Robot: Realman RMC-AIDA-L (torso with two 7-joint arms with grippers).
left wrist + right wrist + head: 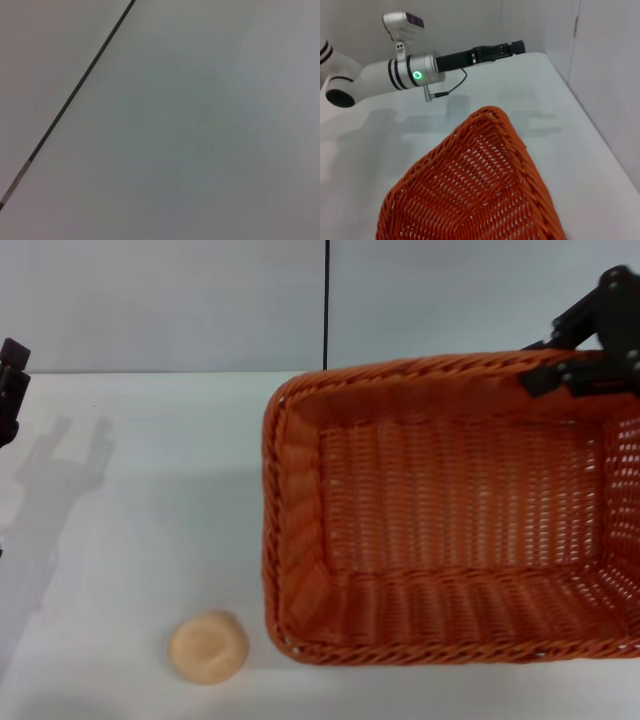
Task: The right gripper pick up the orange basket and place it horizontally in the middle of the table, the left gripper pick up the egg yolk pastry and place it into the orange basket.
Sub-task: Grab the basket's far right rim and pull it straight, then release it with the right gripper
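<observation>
The orange basket (450,510) fills the right half of the head view and hangs tilted, its open side facing up toward the camera. My right gripper (572,375) is shut on its far rim near the right corner. The right wrist view shows the basket (480,185) from its woven corner, without my own fingers. The egg yolk pastry (208,647), a small pale tan ball, lies on the white table (150,500) just left of the basket's near corner. My left gripper (10,390) hovers at the far left edge, well away from the pastry; its shadow shows two prongs apart.
The grey wall (200,300) with a dark vertical seam (326,300) rises behind the table. The left wrist view holds only this wall and seam (80,85). The left arm (415,75) stretches over the table's far side in the right wrist view.
</observation>
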